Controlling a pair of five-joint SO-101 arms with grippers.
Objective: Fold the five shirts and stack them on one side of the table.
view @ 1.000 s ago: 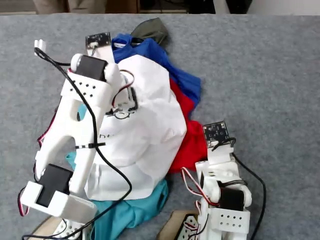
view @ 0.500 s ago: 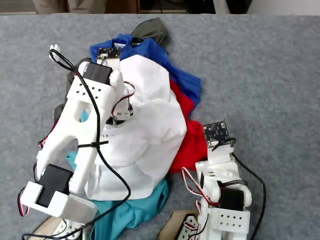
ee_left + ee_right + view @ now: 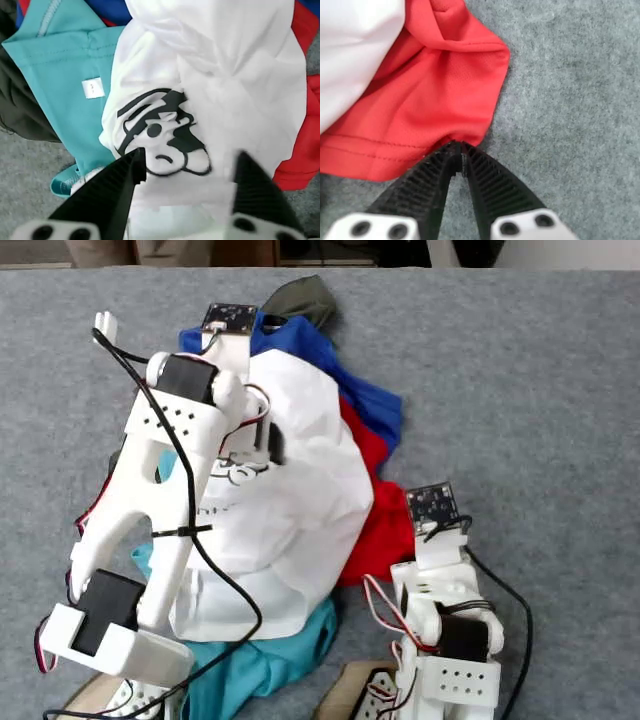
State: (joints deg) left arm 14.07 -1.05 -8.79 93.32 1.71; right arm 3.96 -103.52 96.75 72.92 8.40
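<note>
Five shirts lie in a heap: a white shirt [image 3: 300, 490] with a black print [image 3: 160, 127] on top, over a blue shirt [image 3: 300, 350], a red shirt [image 3: 385, 530], a teal shirt [image 3: 270, 660] and a dark olive shirt [image 3: 305, 298]. My left gripper [image 3: 187, 165] hangs open just above the white shirt's print, with nothing between its fingers. My right gripper [image 3: 457, 150] is shut, low on the table. Its tips touch the hem of the red shirt [image 3: 435, 95]; I cannot tell whether they pinch it.
Grey carpet-like table [image 3: 540, 390] lies bare to the right of the heap and along the far left [image 3: 40, 410]. The right arm's base [image 3: 445, 640] stands at the front edge, right of the teal shirt.
The left arm's wrist shifted only a little, and now sits over the white shirt's print. The right arm has not moved.
</note>
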